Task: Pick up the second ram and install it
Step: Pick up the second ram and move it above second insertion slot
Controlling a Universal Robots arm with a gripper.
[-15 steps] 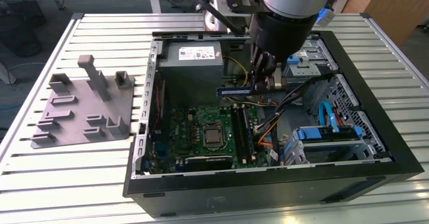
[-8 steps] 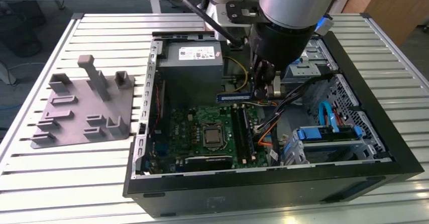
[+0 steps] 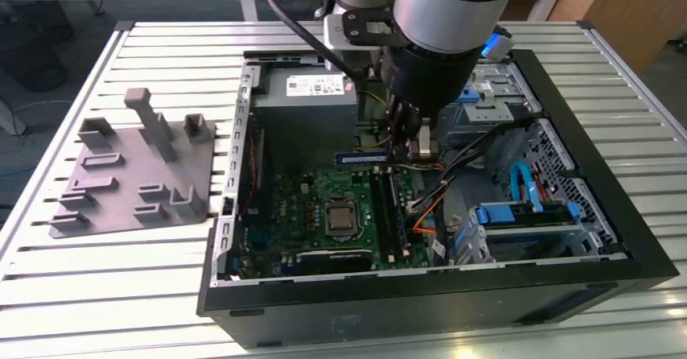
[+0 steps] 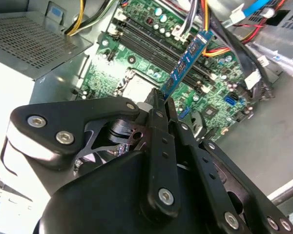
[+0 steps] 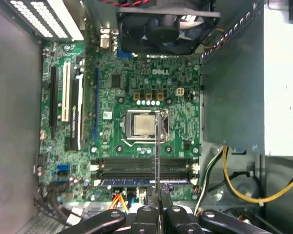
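Observation:
The second ram (image 4: 185, 61) is a thin blue-green stick. It hangs in the air above the green motherboard (image 3: 322, 206) inside the open computer case. My gripper (image 4: 158, 101) is shut on one end of it. In the exterior view the second ram (image 3: 359, 158) sticks out of the gripper (image 3: 413, 154) toward that view's left, crosswise to the black memory slots (image 3: 388, 206). Seen edge-on in the first wrist view, the second ram (image 5: 157, 151) is a thin line running from the gripper (image 5: 157, 197) across the slots (image 5: 144, 165). A bluish strip (image 5: 136, 182) lies along the slot nearest the gripper.
The grey power supply box (image 3: 306, 105) stands beside the board. Cables (image 3: 429, 202) and blue-latched drive bays (image 3: 526, 214) crowd the case on the exterior view's right. A processor socket (image 5: 142, 124) is on the board and a fan (image 5: 161, 29) is at the case wall. A grey tray (image 3: 140, 174) with posts lies outside the case.

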